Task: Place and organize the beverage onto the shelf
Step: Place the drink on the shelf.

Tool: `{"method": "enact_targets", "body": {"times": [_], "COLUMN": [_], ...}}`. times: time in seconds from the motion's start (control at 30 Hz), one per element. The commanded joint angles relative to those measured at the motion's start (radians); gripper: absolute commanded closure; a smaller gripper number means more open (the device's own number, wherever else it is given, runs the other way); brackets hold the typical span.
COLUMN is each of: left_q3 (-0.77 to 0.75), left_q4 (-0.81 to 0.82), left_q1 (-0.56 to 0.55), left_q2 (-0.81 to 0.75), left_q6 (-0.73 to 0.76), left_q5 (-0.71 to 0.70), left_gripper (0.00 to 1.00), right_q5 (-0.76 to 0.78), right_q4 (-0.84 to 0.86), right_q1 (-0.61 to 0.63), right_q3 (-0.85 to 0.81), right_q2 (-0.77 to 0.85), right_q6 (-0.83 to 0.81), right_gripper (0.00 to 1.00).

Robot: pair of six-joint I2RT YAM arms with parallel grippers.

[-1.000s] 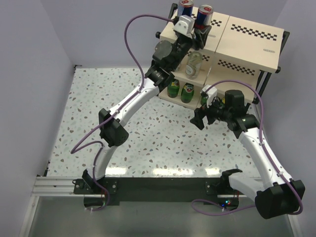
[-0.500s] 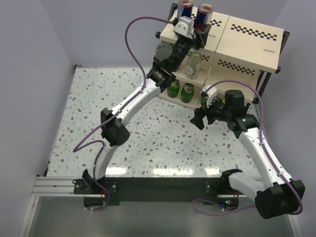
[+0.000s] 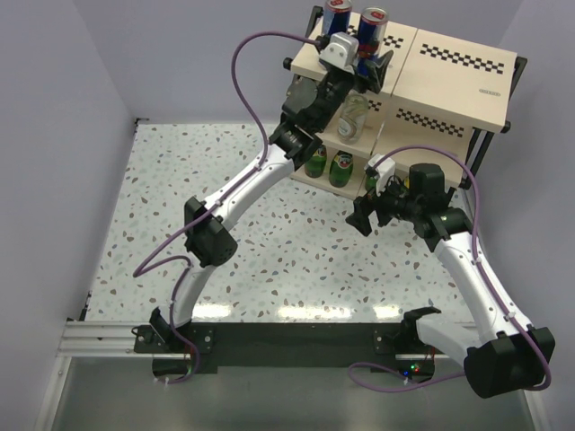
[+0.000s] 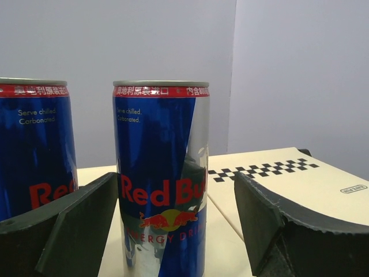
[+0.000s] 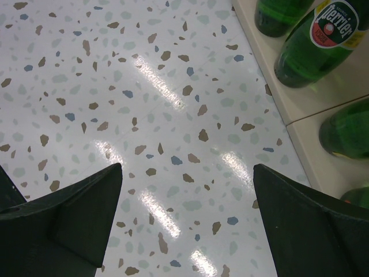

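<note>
Two blue-and-silver cans stand upright on the top board of the shelf: the left can and the right can. My left gripper is open around the right can, with a clear gap at its right finger; the left can stands just outside the other finger. On the middle tier stands a clear bottle. Green bottles stand on the bottom board. My right gripper hangs open and empty over the speckled tabletop, beside green bottles.
The shelf's pale top board with its black checkered strip stretches to the right of the cans. The bottom board's edge lies at the right of the right wrist view. Purple cables loop over both arms. Grey walls close in the left and back.
My left gripper's jaws have spread apart off the right can, which stays standing on the top board. The right arm has not moved.
</note>
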State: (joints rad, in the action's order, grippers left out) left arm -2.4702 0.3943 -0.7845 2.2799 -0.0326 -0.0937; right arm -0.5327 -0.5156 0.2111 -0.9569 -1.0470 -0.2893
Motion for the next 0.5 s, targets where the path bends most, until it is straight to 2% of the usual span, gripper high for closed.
{"method": "enact_targets", "body": {"times": [0.0,0.17,0.47], "left_q3": [-0.004,0.025,0.111], "left_q4": [0.011,0.005,-0.005], "left_q1": [-0.01,-0.013,-0.022], "left_q2": [-0.059,-0.098,-0.183], "left_q6": [0.028,0.062,0.086], "left_q5": [-0.012,-0.037,-0.072], "left_gripper": [0.14,0.01,0.0], "right_q5": [0.014,0.014,0.025], "right_q4": [0.008,0.002,0.002], "right_q1": [0.005,0.005,0.002], "right_q3": [-0.005,-0.005,-0.003], "right_q2": [0.002,0.005,0.004], "right_q6": [-0.016,-0.022,-0.031], "right_gripper": [0.01,0.01,0.01]}}
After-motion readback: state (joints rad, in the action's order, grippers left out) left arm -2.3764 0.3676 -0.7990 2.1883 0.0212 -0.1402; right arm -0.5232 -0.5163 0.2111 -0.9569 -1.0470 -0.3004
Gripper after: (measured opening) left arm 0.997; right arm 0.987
